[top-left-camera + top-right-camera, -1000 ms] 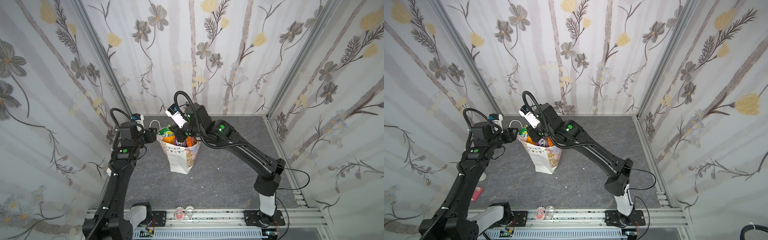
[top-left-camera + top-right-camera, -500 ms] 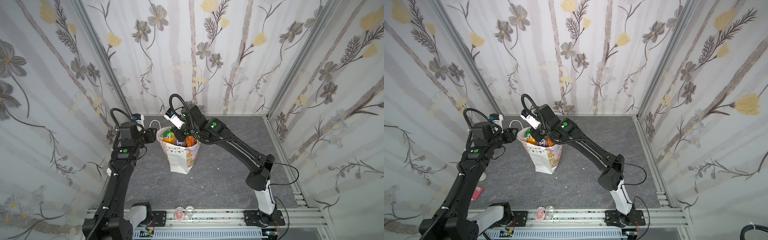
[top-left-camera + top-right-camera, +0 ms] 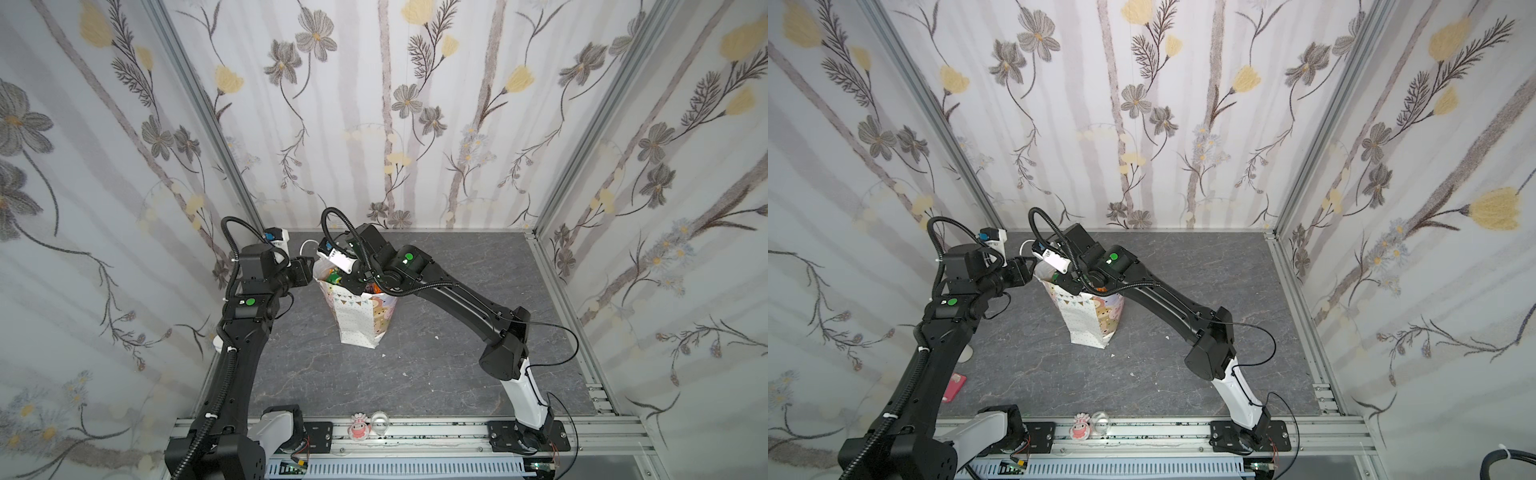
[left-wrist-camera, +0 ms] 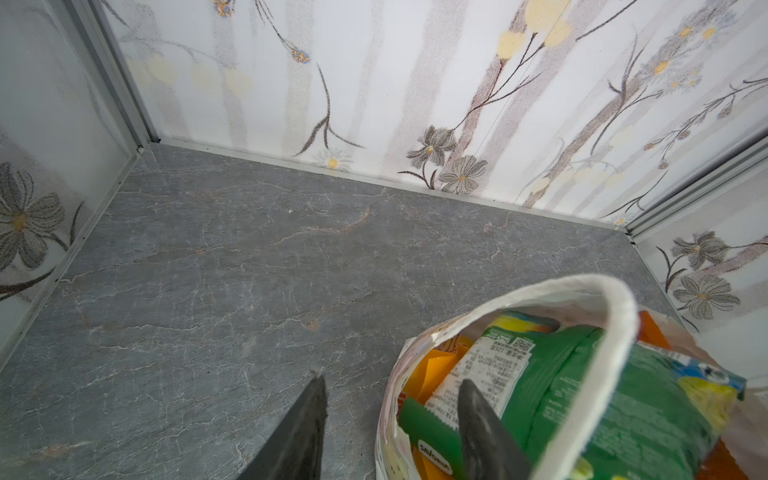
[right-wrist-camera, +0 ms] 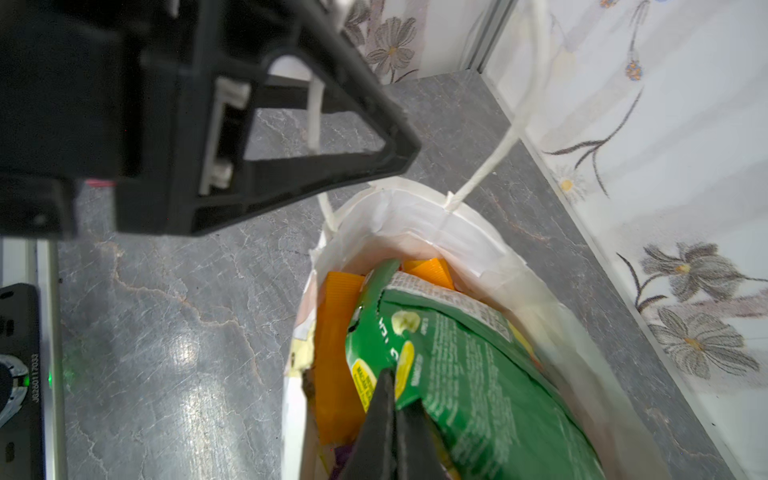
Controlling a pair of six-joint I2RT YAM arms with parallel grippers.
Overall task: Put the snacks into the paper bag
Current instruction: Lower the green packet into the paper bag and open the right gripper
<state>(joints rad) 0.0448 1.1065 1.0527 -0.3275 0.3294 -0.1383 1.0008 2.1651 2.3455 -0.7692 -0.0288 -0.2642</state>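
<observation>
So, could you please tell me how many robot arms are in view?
2. The left arm stands left of the paper bag, the left hand just outside its rim; the right arm reaches in from the right, the right hand shut among the snacks.

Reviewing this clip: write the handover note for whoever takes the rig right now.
Left hand: open, fingers beside the paper bag's rim, both outside.
Right hand: shut, down in the bag's mouth, tips at the green packet; pinching or pushing, cannot tell.
Snacks: green and orange packets stand in the upright bag.
Done: no loose packet shows on the open table.
Left: check the flat pink thing beside the left arm, possibly a snack; then withdraw both hands.
</observation>
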